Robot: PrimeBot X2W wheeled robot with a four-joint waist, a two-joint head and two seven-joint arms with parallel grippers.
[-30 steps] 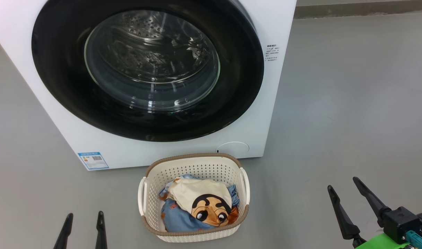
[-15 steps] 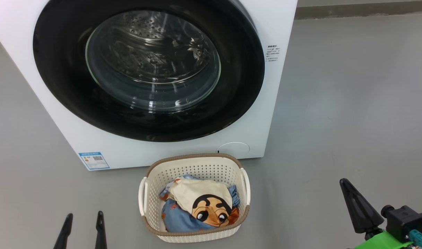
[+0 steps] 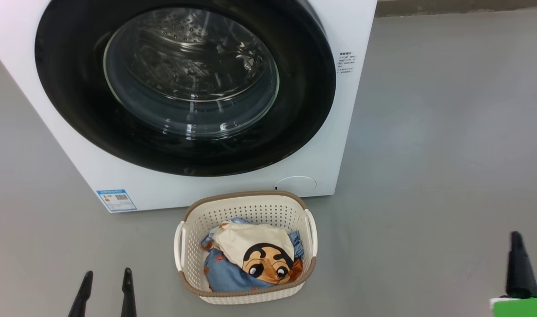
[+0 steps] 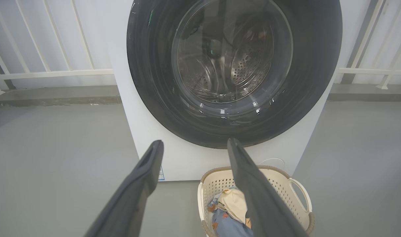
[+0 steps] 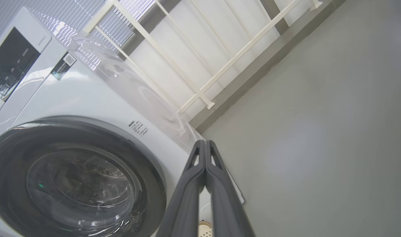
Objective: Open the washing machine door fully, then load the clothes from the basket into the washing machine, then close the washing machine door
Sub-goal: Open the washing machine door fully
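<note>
**Door closed, basket loaded, right claw pressed together**

We see the washing machine [image 3: 343,26] standing on the grey floor [image 3: 427,132]. The washing machine door [image 3: 184,88] is closed flat against its front, and the steel drum is visible through the glass bowl. A blue label sticker [image 3: 116,200] sits at the near left corner of the front panel. A small round cover [image 3: 295,184] sits at the near right corner, below the door.

The basket [image 3: 246,207] rests on the floor just in front of the machine, under the right half of the door. We cannot tell whether it touches the panel. The clothes [image 3: 233,275] lie inside it, with light blue fabric underneath and a cream piece on top, its cartoon face turned upward.

The left gripper [image 3: 108,272] sits low at the near left, well apart from the basket. Its two fingers stand wide apart with nothing between them. In the left wrist view we look between those spread fingers at the lower part of the door, and the right finger crosses in front of the basket.

The right gripper [image 3: 516,235] is at the near right, well clear of the basket. Its fingers are pressed together along their length and grip nothing. In the right wrist view the joined tips point toward the machine's right front edge. A white railing [image 5: 220,65] runs along the far wall behind it.
</note>
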